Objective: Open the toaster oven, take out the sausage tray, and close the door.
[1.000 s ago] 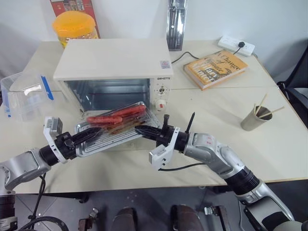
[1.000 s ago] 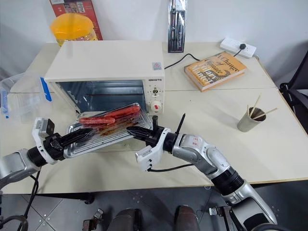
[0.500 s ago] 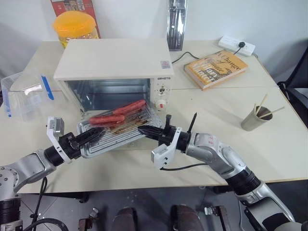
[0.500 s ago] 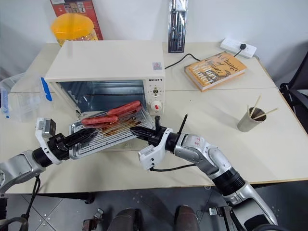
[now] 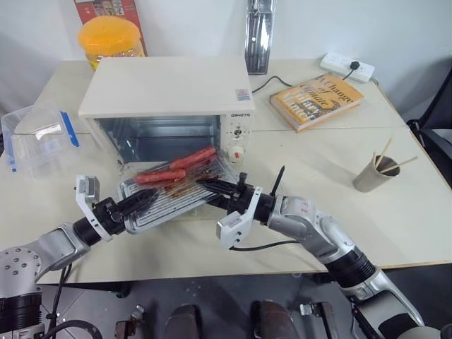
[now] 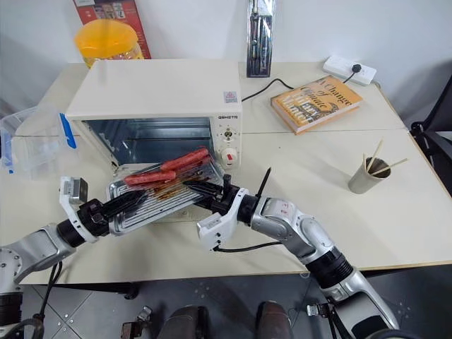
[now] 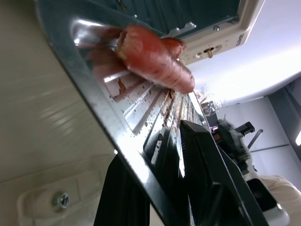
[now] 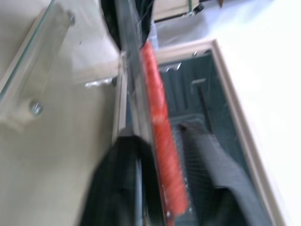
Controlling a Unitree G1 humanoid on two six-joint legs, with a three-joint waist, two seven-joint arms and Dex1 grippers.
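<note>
While the toaster oven (image 5: 169,99) sits open on the desk (image 5: 318,176), the sausage tray (image 5: 173,194) hangs just in front of it, over the door (image 5: 176,212), which lies flat. The tray tips toward its far side. Both sausages (image 5: 176,166) could roll off if it tips more. The left arm reaches level from the oven's front left, and the left pincer (image 5: 138,205) is pinched on the tray's left rim. The right arm reaches across from the oven's front right. The right pincer (image 5: 212,188) is partly open around the tray's right rim; whether it grips cannot be told.
</note>
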